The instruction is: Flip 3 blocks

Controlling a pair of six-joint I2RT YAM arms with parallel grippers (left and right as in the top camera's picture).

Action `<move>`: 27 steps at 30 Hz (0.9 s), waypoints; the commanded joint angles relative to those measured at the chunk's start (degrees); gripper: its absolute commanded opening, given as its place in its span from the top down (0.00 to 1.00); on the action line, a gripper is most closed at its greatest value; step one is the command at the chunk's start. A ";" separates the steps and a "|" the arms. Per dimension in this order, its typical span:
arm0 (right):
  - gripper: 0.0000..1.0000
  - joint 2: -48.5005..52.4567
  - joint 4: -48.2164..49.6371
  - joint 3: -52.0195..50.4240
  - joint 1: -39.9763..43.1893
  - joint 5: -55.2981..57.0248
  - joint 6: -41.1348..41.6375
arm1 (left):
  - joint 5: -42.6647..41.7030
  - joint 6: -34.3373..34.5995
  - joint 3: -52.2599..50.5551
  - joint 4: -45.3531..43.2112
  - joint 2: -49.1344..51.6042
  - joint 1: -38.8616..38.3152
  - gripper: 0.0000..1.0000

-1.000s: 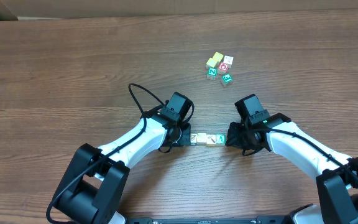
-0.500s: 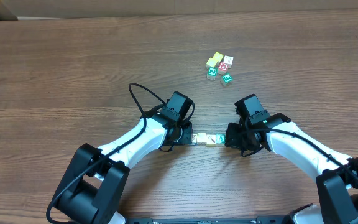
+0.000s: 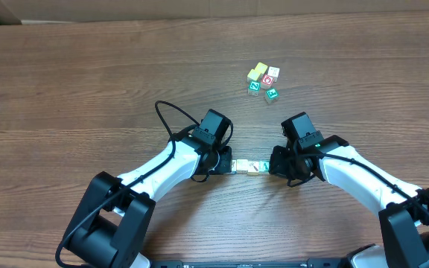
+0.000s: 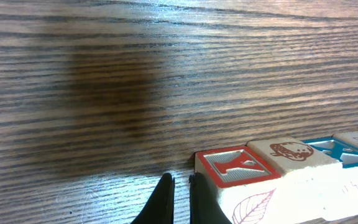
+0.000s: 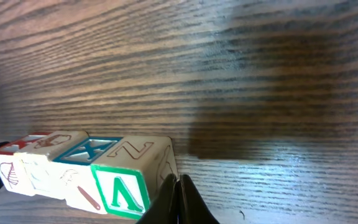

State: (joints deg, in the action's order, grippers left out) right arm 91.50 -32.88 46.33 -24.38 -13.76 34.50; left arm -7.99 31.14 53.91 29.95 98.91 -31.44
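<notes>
Operator: Report the position of the work items.

Technician: A row of small wooden alphabet blocks (image 3: pixel 248 167) lies flat on the brown wood-grain tabletop (image 3: pixel 88 89), near the front centre, directly between the two arms. The blocks sit side by side, touching one another. The wrist views show four upper faces along the row.

Operator: Identify the faces.

Technician: At the left-arm end, the upper face carries a red letter Y (image 4: pixel 236 167). Next comes a face with a small brown picture (image 4: pixel 286 150), then a blue letter X (image 5: pixel 86 149). The block at the right-arm end shows an uncoloured letter Z (image 5: pixel 140 149) on top and a green letter V (image 5: pixel 122 194) on its side.

Operator: State the condition of each gripper.

Technician: The left gripper (image 4: pixel 180 183) is fully closed, jaws together, holding nothing. Its tips are down at tabletop level, just beside the Y end of the row. The right gripper (image 5: pixel 176 186) is likewise closed and empty, tips low, just beside the V block. Whether either tip actually contacts a block cannot be confirmed.

Operator: Other items?

Technician: A loose group of small coloured cubes (image 3: pixel 264 80) sits well apart from the row, toward the far side of the tabletop: yellow cubes (image 3: pixel 258 71), a white cube with a red mark (image 3: pixel 268 78) and green-faced cubes (image 3: pixel 272 94)
</notes>
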 commanded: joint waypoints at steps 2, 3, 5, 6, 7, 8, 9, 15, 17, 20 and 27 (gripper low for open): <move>0.96 0.00 0.72 -0.26 -0.04 -0.48 0.33 | -0.83 -0.26 -0.61 -0.20 0.85 -0.20 0.96; 0.96 0.00 0.94 -0.26 -0.04 -0.50 0.33 | -0.83 -0.26 -0.61 -0.20 0.85 -0.20 0.96; 0.96 0.00 0.98 -0.26 -0.04 -0.50 0.59 | -0.81 -0.26 -0.61 -0.20 0.85 -0.20 0.96; 0.96 0.00 0.90 -0.26 -0.04 -0.50 1.20 | -0.81 -0.26 -0.61 -0.20 0.85 -0.20 0.96; 0.96 0.00 0.79 -0.26 -0.04 -0.52 1.46 | -0.81 -0.28 -0.61 -0.20 0.85 -0.20 0.96; 0.96 0.00 0.68 -0.26 -0.04 -0.52 1.57 | -0.81 -0.28 -0.61 -0.20 0.85 -0.20 0.96; 0.96 0.00 0.66 -0.26 -0.04 -0.52 1.57 | -0.79 -0.26 -0.61 -0.20 0.85 -0.20 0.96; 0.96 0.02 0.68 -0.26 -0.04 -0.52 1.57 | -0.46 -0.28 -0.61 -0.20 0.85 -0.20 0.96; 0.96 0.00 0.70 -0.26 -0.04 -0.52 1.60 | -0.46 -0.28 -0.61 -0.20 0.85 -0.20 0.96; 0.96 0.00 0.59 -0.26 -0.11 -0.70 1.60 | -0.46 -0.28 -0.61 -0.20 0.85 -0.20 0.96; 0.96 0.02 1.46 -0.26 -1.99 -0.13 1.57 | -0.46 -0.28 -0.61 -0.20 0.85 -0.20 0.96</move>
State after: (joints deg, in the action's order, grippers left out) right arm 91.50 -32.23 46.30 -25.19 -13.85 35.83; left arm -7.92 31.14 53.91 30.00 98.91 -31.42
